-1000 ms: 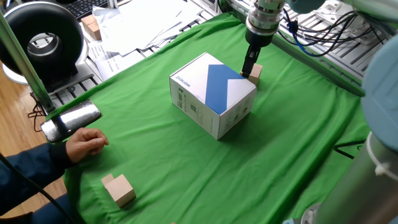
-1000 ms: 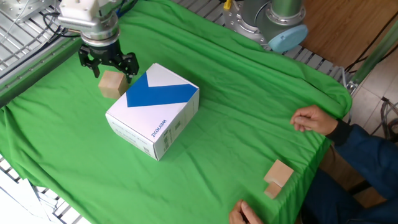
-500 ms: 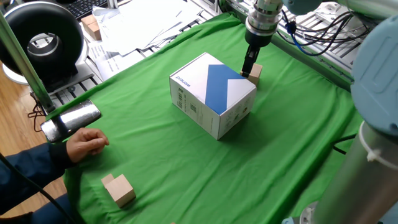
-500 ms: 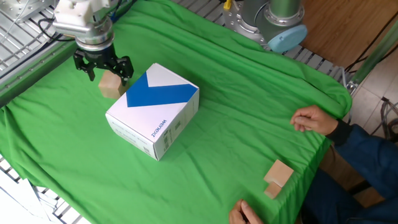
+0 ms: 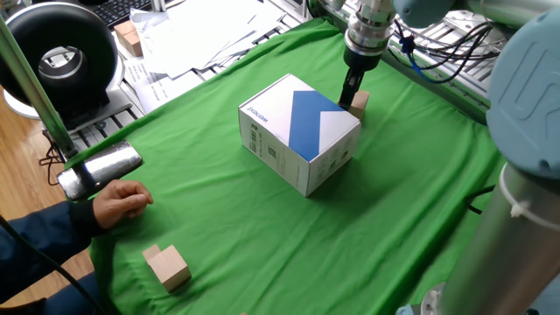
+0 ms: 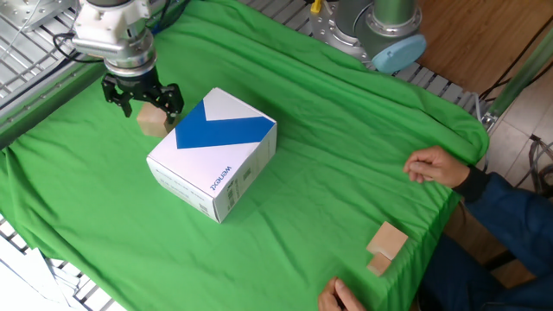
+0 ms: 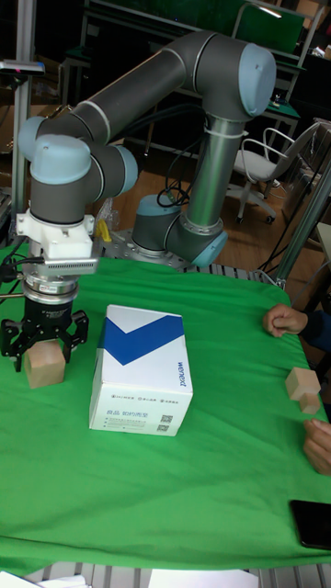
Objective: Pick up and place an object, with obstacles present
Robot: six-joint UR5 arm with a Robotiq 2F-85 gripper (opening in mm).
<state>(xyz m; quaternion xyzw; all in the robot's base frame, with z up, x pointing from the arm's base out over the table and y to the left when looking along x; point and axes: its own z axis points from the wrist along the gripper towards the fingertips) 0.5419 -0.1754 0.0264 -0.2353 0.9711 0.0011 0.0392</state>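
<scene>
Green cloth [image 6: 346, 155]: cube [image 6: 154, 119] under pincer [image 6: 143, 97].

The gripper [image 6: 143, 97] hangs with fingers [image 6: 171, 98] spread around the wooden cube [image 6: 153, 120], just beside the white box [image 6: 212, 153] on the green-draped bench [image 6: 346, 173].

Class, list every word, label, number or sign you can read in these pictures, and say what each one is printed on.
Side of the white cardboard box: one short printed word, "wenext".
Lower side of the same box: small text and square codes, too small to read.
Papers beside the green cloth: printed lines, too small to read.
Wooden cube under the end effector: no marking.
</scene>
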